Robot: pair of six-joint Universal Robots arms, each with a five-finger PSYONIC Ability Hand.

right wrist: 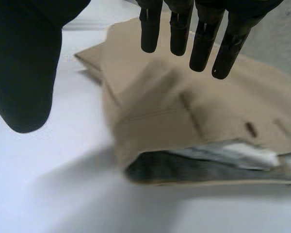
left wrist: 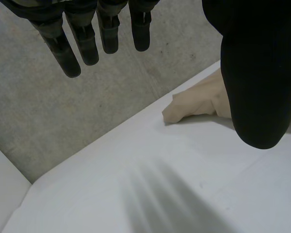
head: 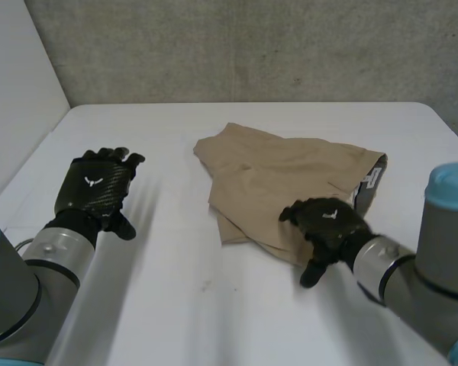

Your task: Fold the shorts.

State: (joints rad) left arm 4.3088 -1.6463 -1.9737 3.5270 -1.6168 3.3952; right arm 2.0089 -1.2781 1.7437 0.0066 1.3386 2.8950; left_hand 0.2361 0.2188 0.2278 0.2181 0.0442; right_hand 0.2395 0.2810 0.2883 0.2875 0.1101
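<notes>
The tan shorts [head: 290, 171] lie folded in half on the white table [head: 175, 305], right of centre, with the waistband and its white label [head: 372, 178] at the far right end. My right hand [head: 328, 221] hovers over the near edge of the shorts, open; in its wrist view the straight fingers [right wrist: 203, 39] hang above the cloth [right wrist: 184, 111] and hold nothing. The open waistband [right wrist: 223, 160] shows a dark lining there. My left hand [head: 95, 187] is open above bare table well left of the shorts. Beyond its fingers [left wrist: 87, 41], a corner of the shorts [left wrist: 196, 102] shows.
A grey concrete wall [head: 252, 46] runs behind the table's far edge, and a white panel [head: 15, 91] stands along the left side. Bare table spreads to the left of and in front of the shorts.
</notes>
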